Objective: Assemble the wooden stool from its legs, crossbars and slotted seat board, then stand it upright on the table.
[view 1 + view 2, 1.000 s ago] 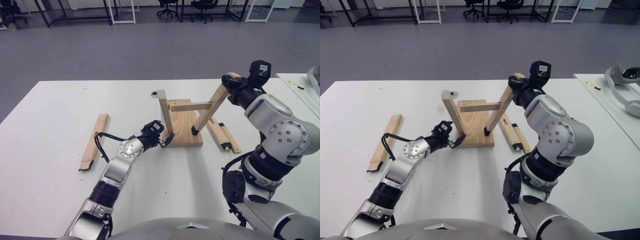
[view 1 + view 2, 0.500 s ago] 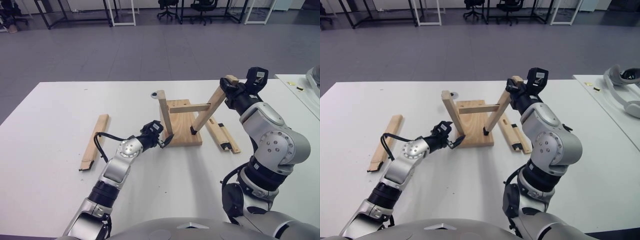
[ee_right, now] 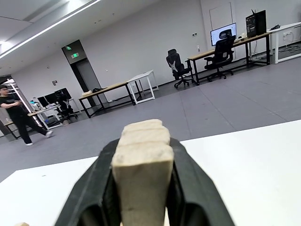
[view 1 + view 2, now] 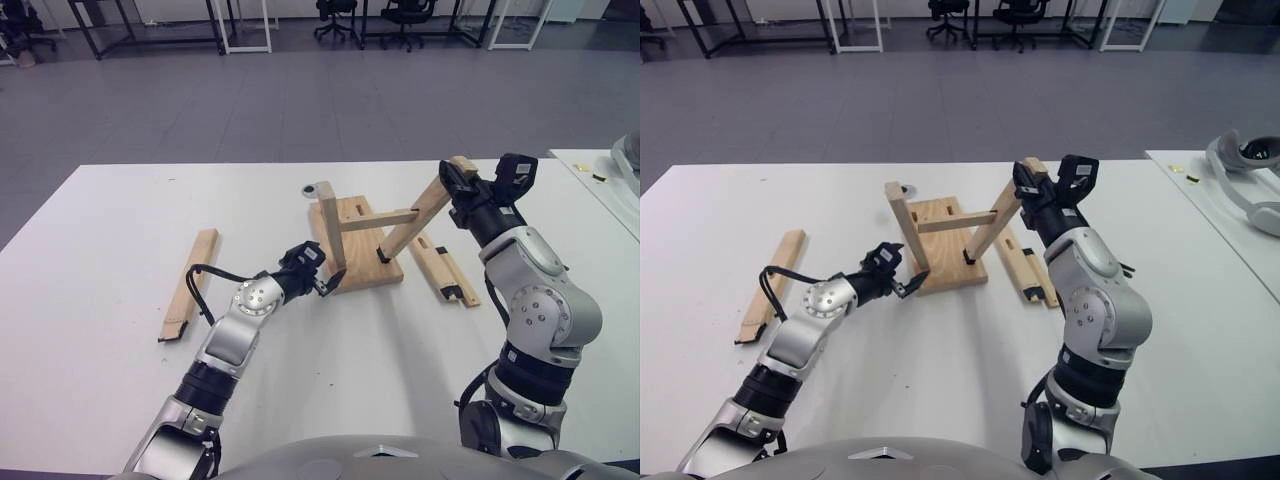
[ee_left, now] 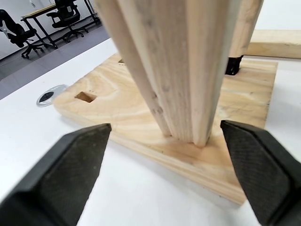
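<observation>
The slotted seat board (image 4: 358,268) lies flat on the white table (image 4: 120,230). Two legs stand in it, joined by a crossbar (image 4: 378,218). The left leg (image 4: 330,228) is nearly upright; the right leg (image 4: 412,222) leans outward to the right. My right gripper (image 4: 455,183) is shut on that leg's top end (image 3: 141,146), black fingers (image 3: 101,179) on both sides. My left gripper (image 4: 325,283) is open at the foot of the left leg (image 5: 164,61), its pads (image 5: 70,165) spread wide on either side of it, not touching.
A loose wooden piece (image 4: 188,283) lies at the left of the table. Two more pieces (image 4: 445,268) lie side by side just right of the seat board. A round metal grommet (image 4: 310,188) sits behind the board. A white headset (image 4: 1252,170) rests on the neighbouring table.
My right arm has dropped its elbow and turned at the leg's top. The seat board has turned slightly counterclockwise, its far end swinging left. The left gripper has stayed put.
</observation>
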Robot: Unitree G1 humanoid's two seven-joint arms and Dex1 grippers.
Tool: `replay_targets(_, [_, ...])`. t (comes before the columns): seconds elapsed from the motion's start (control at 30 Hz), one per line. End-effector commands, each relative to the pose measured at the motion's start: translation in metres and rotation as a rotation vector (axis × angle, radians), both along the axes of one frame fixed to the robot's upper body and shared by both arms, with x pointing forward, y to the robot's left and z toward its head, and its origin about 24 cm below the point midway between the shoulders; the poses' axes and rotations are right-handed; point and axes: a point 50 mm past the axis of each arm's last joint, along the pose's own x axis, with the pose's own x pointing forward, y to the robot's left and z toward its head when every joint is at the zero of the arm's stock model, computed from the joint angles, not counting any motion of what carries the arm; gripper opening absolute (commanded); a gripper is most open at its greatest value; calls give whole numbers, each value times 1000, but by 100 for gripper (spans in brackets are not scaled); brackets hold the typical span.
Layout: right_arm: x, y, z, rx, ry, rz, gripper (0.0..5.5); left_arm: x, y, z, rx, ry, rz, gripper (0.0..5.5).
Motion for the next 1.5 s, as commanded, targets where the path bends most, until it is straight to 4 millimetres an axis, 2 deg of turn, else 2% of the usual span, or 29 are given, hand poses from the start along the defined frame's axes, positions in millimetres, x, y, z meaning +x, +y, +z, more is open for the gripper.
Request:
replay_targets(0.03, [-5, -1, -44, -16, 182, 37, 101, -1, 5, -4, 14, 19, 12, 430])
replay_targets(0.33, [-1, 8, -59, -118, 288, 95, 101, 0, 3, -3, 6, 16, 20, 430])
replay_targets(0.6, [15, -6, -73, -185, 435, 57, 101, 0, -2, -5, -3, 16, 20, 430])
replay_targets(0.8, [16, 4, -77, -321, 480, 159, 106, 1, -3, -6, -7, 12, 26, 430])
replay_targets(0.87, [13, 6, -85, -324, 529, 175, 109, 2, -5, -6, -11, 9, 27, 430])
replay_targets(1.0, [-4, 9, -113, -297, 720, 248, 109, 2, -6, -6, -16, 6, 31, 430])
replay_targets(1.27, [-12, 8, -132, -347, 866, 370, 109, 1, -6, -6, -21, 7, 42, 430])
replay_targets(1.5, [-8, 5, -131, -362, 966, 431, 109, 1, -7, -6, -27, 6, 54, 430])
